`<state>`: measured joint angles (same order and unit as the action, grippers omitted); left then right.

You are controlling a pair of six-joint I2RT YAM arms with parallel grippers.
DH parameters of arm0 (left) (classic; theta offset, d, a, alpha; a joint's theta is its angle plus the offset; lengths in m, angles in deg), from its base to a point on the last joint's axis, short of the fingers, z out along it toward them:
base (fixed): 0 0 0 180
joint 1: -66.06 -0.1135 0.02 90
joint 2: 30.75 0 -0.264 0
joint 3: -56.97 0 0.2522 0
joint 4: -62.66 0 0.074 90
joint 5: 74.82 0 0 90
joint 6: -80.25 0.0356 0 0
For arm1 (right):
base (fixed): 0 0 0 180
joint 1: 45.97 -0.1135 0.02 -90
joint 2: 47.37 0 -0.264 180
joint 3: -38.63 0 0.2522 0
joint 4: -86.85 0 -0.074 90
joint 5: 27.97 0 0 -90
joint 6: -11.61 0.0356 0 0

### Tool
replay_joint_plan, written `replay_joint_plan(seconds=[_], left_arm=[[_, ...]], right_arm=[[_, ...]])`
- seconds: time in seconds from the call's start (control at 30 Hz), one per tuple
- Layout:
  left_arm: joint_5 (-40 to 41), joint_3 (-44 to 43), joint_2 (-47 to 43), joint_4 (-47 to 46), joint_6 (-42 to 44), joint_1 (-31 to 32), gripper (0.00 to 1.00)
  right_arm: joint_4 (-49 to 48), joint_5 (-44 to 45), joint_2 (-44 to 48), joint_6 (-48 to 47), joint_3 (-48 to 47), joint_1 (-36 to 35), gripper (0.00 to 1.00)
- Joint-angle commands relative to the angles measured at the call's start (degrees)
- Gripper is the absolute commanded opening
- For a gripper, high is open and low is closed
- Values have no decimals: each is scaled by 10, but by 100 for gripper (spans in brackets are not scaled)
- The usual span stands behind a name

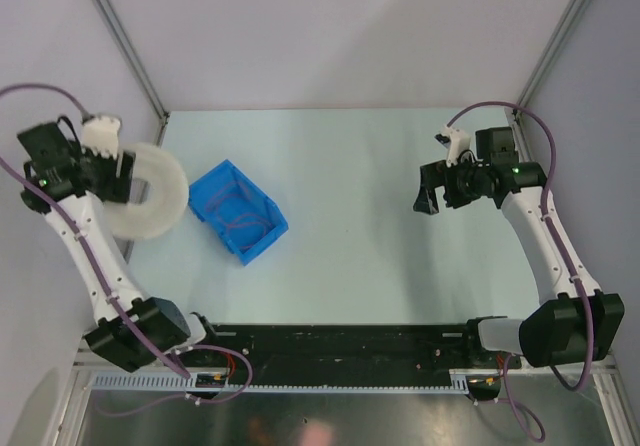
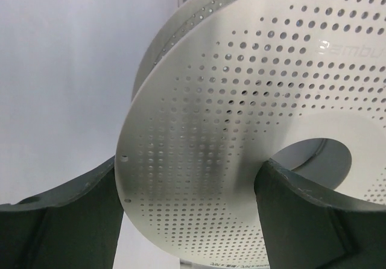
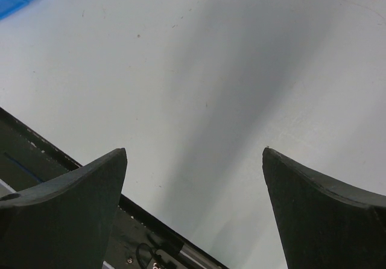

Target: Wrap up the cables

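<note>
The cable (image 1: 240, 216) lies in loose loops inside the blue bin (image 1: 268, 238), on the left part of the tabletop (image 1: 370, 166), apart from both arms. The first risk, in my judgement, is here: the wire is very thin and its loops cross each other. A pull on one strand could tighten a knot or drag the light bin along. The fingers could also close beside the strand and miss it.

A little farther, the left pincer (image 2: 190, 190) grips the spool (image 1: 165, 211) by one flange, with one finger at the hub hole. It holds the spool lifted at the left edge. If the wire is pulled tight, the spool may twist or slip in this grip, and it could fall off the edge. The right pincer (image 3: 194, 151) hangs over bare tabletop at the right, jaws wide apart and holding nothing, well away from the bin.

The cable points in no single direction. Its loops seem to stretch along the bin's length, from far left to near right, but I cannot find the ends.
</note>
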<state>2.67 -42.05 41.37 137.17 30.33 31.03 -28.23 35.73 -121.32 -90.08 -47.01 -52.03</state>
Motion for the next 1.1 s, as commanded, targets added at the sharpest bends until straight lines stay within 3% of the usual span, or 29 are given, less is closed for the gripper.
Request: replay_joint_plan(seconds=[0.0, 0.23, 0.4, 0.53, 0.77, 1.07], left_arm=[[-54, -163, 41, 53, -102, 83, 48], [-42, -347, 163, 64, -261, 354, 47], [-11, -387, 257, 58, -266, 570, 48], [-12, -402, 344, 56, -249, 690, 50], [-63, -386, 478, 42, -228, 733, 53], [-45, -292, 519, -24, -226, 744, 61]], right_arm=[[-3, -23, 25, 3, -6, 13, 99], [-1, -26, 26, 8, -6, 36, 99], [11, -26, 44, 10, -4, 78, 99], [10, -37, 61, 12, 14, 115, 99], [6, -31, 77, 7, 39, 137, 99], [-1, -38, 46, 6, 44, 138, 99]])
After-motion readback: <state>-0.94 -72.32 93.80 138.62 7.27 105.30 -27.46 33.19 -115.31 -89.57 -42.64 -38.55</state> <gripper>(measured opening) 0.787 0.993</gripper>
